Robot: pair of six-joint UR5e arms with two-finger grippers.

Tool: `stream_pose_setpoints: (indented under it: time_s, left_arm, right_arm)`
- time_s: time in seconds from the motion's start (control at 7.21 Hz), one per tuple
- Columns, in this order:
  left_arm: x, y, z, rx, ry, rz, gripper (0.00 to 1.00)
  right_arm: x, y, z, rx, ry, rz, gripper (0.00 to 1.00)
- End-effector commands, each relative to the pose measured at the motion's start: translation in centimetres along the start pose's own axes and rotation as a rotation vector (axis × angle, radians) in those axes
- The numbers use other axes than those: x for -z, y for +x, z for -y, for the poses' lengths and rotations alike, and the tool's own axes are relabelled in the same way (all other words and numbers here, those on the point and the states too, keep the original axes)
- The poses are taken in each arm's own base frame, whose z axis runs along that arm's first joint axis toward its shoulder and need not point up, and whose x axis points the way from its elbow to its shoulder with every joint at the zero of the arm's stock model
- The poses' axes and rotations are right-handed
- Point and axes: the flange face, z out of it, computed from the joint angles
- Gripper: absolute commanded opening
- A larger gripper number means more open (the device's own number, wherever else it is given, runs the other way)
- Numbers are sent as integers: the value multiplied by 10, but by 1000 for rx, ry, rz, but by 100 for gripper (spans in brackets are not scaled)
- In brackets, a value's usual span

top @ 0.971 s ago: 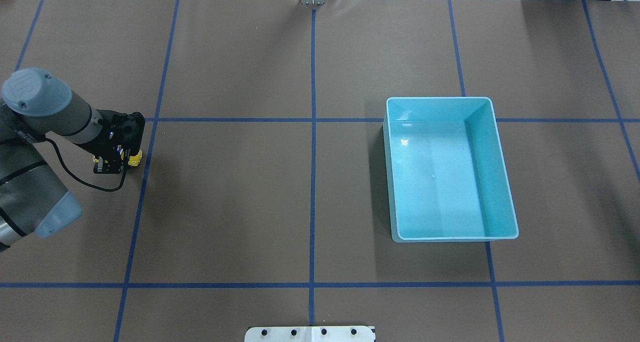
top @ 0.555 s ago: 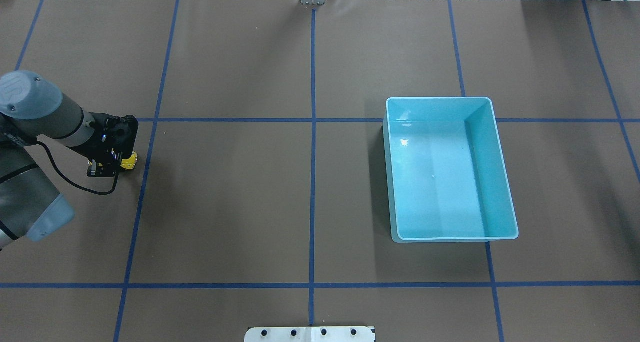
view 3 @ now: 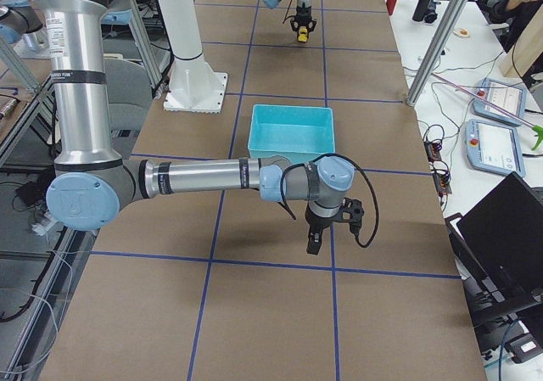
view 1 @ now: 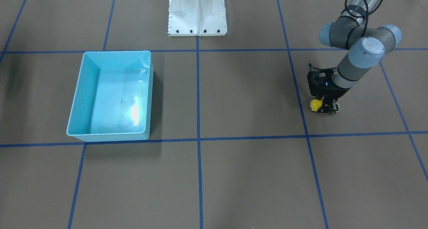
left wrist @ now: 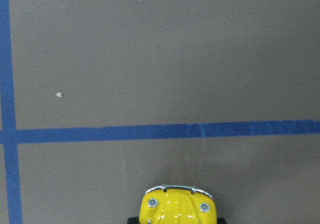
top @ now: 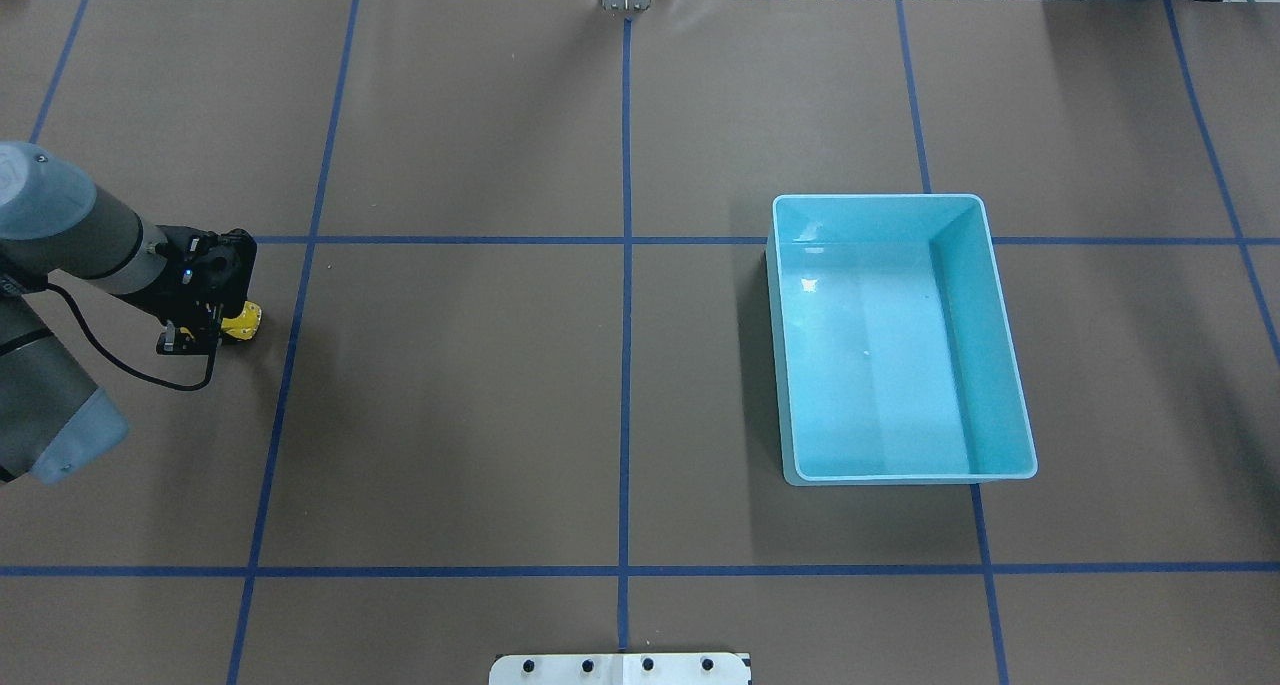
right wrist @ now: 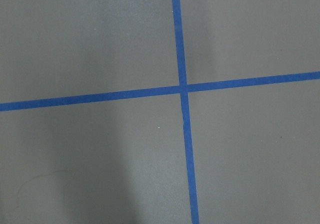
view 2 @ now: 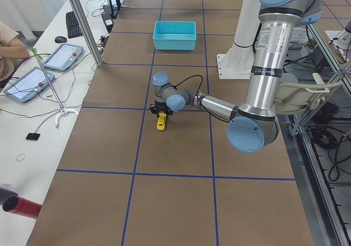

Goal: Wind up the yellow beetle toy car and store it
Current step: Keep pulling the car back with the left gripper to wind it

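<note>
Count — 1 toy car (view 1: 316,104) | 1 turquoise bin (view 1: 80,98) | 2 arms (view 3: 204,177)

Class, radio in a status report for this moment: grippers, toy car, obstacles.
Left gripper shut on yellow beetle toy car. Right gripper: open, empty. Turquoise bin empty, nothing visible between it and car.

Robotics lab. Table (top: 450,415) papered brown, gridded with blue tape (top: 625,365). Side bench (view 2: 33,120) carries teach pendants (view 2: 63,57), keyboard (view 2: 72,24); aluminium post (view 2: 82,21); laptop (view 3: 501,228).
</note>
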Motion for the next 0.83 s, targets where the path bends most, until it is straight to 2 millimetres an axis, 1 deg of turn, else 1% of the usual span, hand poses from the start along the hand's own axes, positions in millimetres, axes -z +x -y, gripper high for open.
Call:
stream_pose_setpoints:
  time_s: [0.0,0.56,0.69]
  left_arm:
    - [-2,5,-13,-1,12,4,2]
    - [-1,12,-38,-13,33,-8,2]
    - [-2,13,-39,-21,36,-5,2]
  right_arm:
    - [-1,1,-1,-1,-1,0,100]
    - [-1,1,-1,-1,-1,0,100]
    - [0,1,-1,0,0,0,100]
